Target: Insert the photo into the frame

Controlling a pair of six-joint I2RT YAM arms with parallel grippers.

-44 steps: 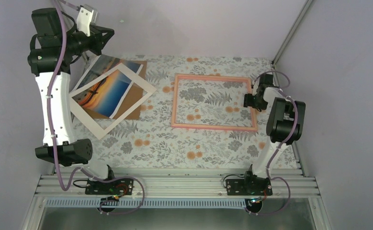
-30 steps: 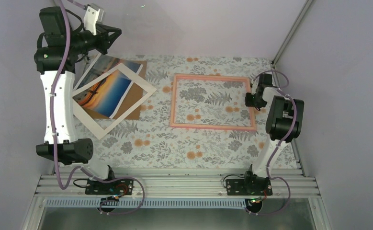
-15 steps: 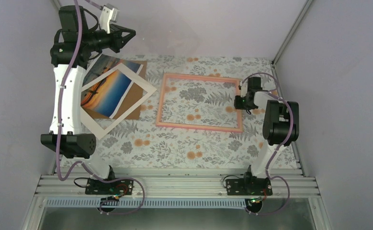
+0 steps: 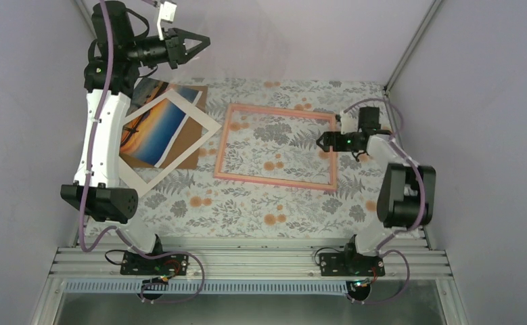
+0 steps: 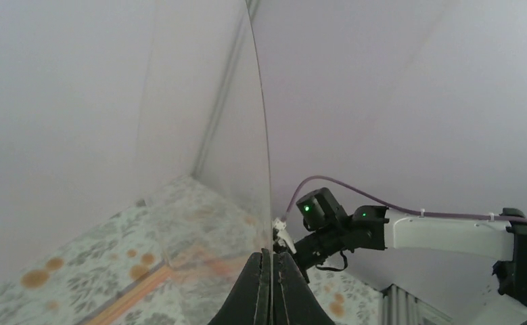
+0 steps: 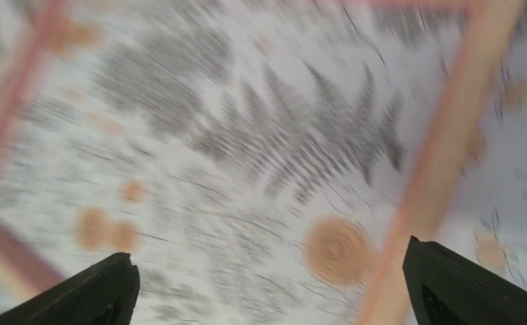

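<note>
The left gripper (image 4: pixel 203 46), high at 11 o'clock, pinches a clear pane's (image 5: pixel 247 169) edge. The right gripper (image 4: pixel 320 142), fingers spread, hangs over the frame's (image 4: pixel 274 181) 3 o'clock edge. The photo (image 4: pixel 155 125) lies under a mat (image 4: pixel 145 183) at the frame's 9 o'clock, apart.

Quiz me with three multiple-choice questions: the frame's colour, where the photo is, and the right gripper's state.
1. The frame is: A pink; B black; C green.
2. The photo lies: A in the frame; B on brown cardboard under the white mat; C in a gripper.
3. The right gripper is: A open; B shut on the photo; C shut on cardboard.
A, its edges are pink; B, it shows through the mat's opening; A, its fingers stand wide apart.
</note>
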